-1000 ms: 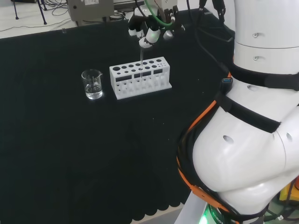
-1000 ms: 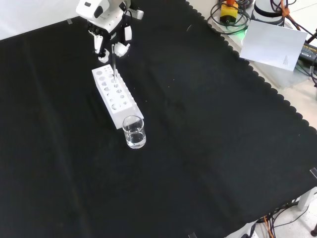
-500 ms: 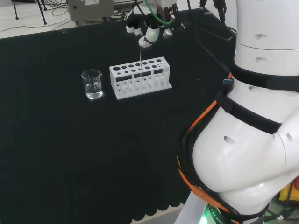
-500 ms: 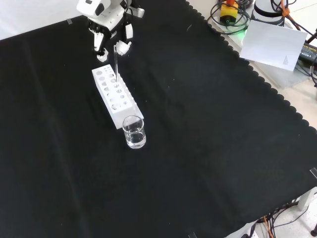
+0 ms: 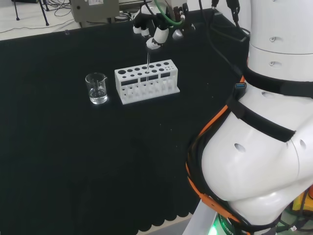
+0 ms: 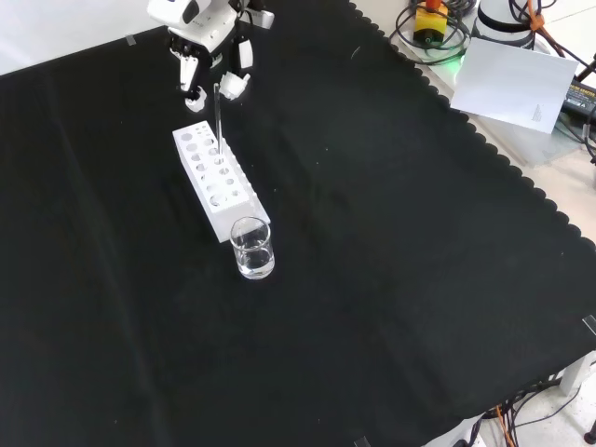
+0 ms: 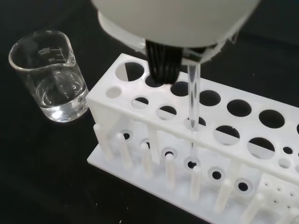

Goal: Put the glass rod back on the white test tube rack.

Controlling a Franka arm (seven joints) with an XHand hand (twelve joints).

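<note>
The white test tube rack (image 5: pixel 139 89) stands in the far middle of the cloth, and its rows of holes are plain in the wrist view (image 7: pixel 140 117). The thin clear glass rod (image 5: pixel 147 61) stands upright with its lower end down through a hole in the rack's near row (image 7: pixel 193 107). The hand (image 5: pixel 157 30) hovers just above the rack with its fingers open around the rod's top end. In the front view the hand (image 6: pixel 209 37) sits at the top, above the rack (image 6: pixel 235 207), with the rod (image 6: pixel 218 121) standing free below it.
A small clear beaker (image 5: pixel 97 88) with a little water stands just left of the rack in the head view, nearer than the rack in the front view (image 6: pixel 252 248). The arm's white links (image 5: pixel 264 147) rise at the head view's right. Black cloth lies around.
The hand has drifted slightly upward and away from the rack's top. The rod stays upright in the same hole. Rack and beaker have not moved.
</note>
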